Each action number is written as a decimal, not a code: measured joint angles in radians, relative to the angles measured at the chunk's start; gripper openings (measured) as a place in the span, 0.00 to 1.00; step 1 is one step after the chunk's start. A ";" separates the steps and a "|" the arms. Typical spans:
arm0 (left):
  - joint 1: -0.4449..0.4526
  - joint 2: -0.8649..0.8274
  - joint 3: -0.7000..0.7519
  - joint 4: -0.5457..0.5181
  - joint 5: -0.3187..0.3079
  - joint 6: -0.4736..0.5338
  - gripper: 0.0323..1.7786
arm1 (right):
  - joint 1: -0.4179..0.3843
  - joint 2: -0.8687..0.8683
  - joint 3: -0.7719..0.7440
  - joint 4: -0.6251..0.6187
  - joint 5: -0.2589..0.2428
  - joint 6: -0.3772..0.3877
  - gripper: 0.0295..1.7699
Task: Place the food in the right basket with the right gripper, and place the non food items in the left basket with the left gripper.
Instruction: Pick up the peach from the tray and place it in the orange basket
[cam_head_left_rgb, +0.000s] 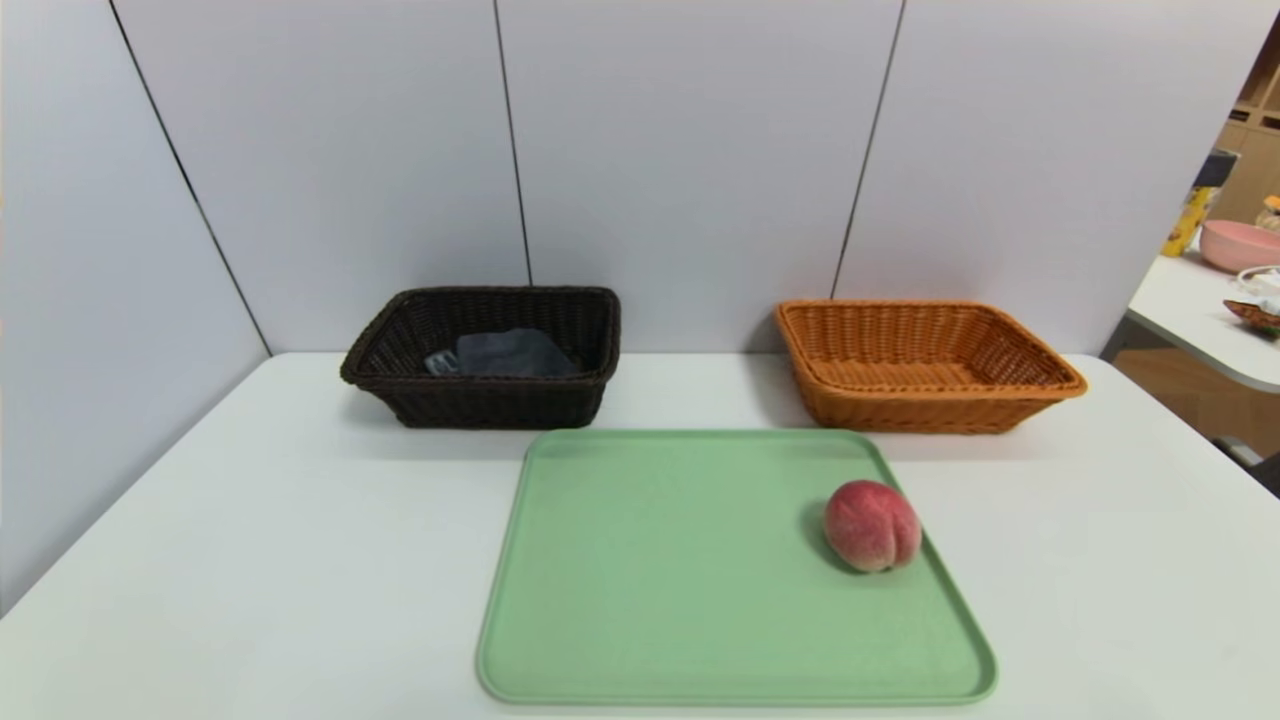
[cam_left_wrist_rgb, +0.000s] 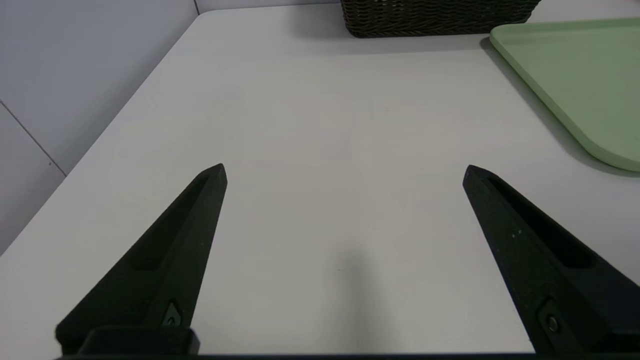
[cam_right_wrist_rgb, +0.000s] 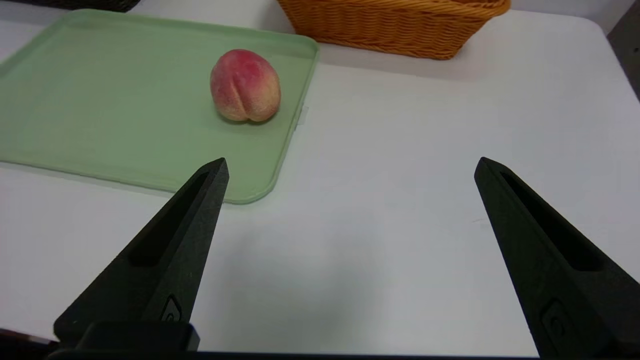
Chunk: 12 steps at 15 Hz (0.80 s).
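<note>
Right gripper (cam_right_wrist_rgb: 350, 165) spread wide above counter (cam_right_wrist_rgb: 400, 150), clear of peach (cam_right_wrist_rgb: 245, 86) on green tray (cam_right_wrist_rgb: 100, 125) near orange basket (cam_right_wrist_rgb: 395, 25), ready for approach; left gripper (cam_left_wrist_rgb: 345, 170) likewise spread, idle.

A fuzzy pink-red peach (cam_head_left_rgb: 872, 525) rests cleft forward near the right edge of a green tray (cam_head_left_rgb: 650, 580). Behind, the orange-tan basket (cam_head_left_rgb: 925, 365) holds nothing; the dark brown basket (cam_head_left_rgb: 485, 357) contains what looks like grey cloth (cam_head_left_rgb: 510, 353).
</note>
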 joint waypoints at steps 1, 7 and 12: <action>0.000 0.000 0.000 0.000 0.000 0.000 0.95 | 0.025 0.072 -0.048 0.019 0.000 0.001 0.96; 0.000 0.000 0.000 0.000 0.000 0.000 0.95 | 0.159 0.512 -0.458 0.276 -0.002 0.006 0.96; 0.000 0.000 0.000 0.000 0.000 0.000 0.95 | 0.237 0.791 -0.685 0.418 0.001 0.007 0.96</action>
